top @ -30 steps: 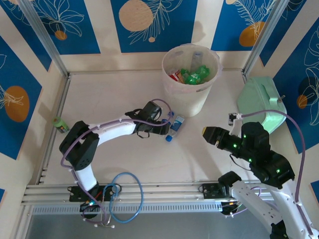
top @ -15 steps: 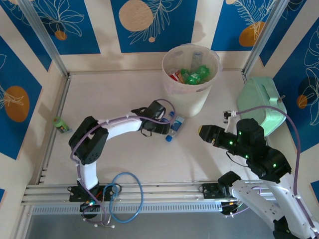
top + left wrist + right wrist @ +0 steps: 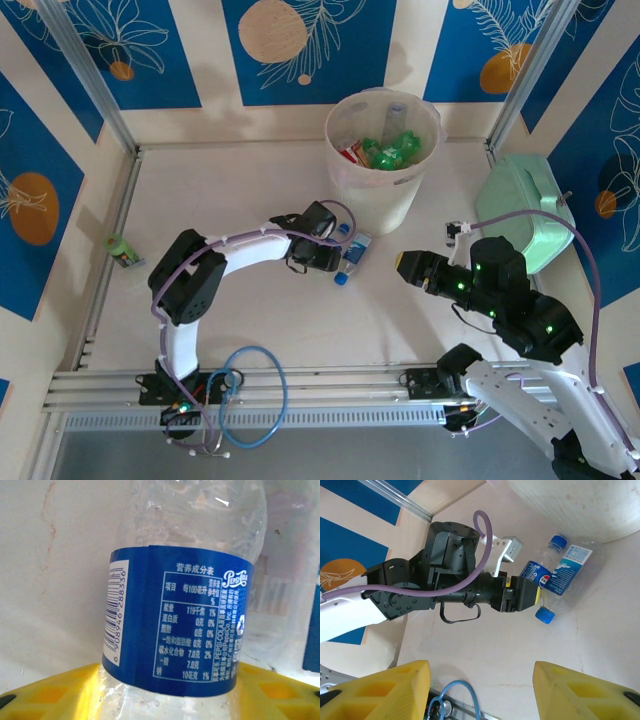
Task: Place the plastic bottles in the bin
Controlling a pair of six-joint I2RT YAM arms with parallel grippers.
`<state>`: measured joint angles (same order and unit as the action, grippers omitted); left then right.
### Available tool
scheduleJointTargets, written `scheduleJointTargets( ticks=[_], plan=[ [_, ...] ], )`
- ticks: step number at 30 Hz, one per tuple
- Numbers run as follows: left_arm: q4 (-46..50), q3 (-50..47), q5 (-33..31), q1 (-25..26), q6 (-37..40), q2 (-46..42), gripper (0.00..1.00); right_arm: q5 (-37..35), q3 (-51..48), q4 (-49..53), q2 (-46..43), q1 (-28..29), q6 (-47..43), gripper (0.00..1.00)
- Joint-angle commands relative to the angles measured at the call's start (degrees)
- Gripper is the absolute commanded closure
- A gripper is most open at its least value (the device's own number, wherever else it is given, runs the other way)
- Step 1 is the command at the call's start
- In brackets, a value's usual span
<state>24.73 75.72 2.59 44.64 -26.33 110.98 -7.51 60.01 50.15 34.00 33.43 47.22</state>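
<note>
- Left jaws are set either side of a clear blue-labelled bottle [image 3: 180,620], with the yellow fingers [image 3: 45,695] touching it. Whether it is clamped cannot be told.
- Right jaws are held wide apart, with nothing between them.
- The bottle is laid mid-bench [image 3: 230,190], just before the bin [image 3: 380,205] at the far edge, and a second bottle [image 3: 570,562] is seen alongside.
- It is judged light, thin-walled, crushable and slick, and is best taken across the labelled middle.

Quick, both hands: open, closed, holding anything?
Left hand: fingers astride the blue-labelled bottle; clamped or not, cannot tell.
Right hand: open, empty.
</note>
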Motion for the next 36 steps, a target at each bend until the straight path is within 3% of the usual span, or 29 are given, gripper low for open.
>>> scheduleJointTargets(
  ticks=[1, 15, 24, 36],
  plan=[
    [1.85, -2.28, 2.64, 0.08, -0.37, -5.22, 0.43, -1.50, 1.93, -1.10, 0.34, 0.58, 0.71, 0.43],
    [-0.19, -11.21, 8.08, 4.70, 7.64, -33.54, 0.44, -0.02, 9.31, -5.35, 11.97, 0.63, 1.68, 0.42],
    [-5.92, -14.40, 11.20, 6.86, 9.15, -42.54, 0.41, 0.57, 14.66, -9.97, 21.26, 0.76, 2.50, 0.42],
    [-10.88, -18.02, 14.26, 6.98, 7.91, -48.46, 0.40, -0.04, 15.70, -13.76, 26.61, 1.88, 3.84, 0.42]
  ],
)
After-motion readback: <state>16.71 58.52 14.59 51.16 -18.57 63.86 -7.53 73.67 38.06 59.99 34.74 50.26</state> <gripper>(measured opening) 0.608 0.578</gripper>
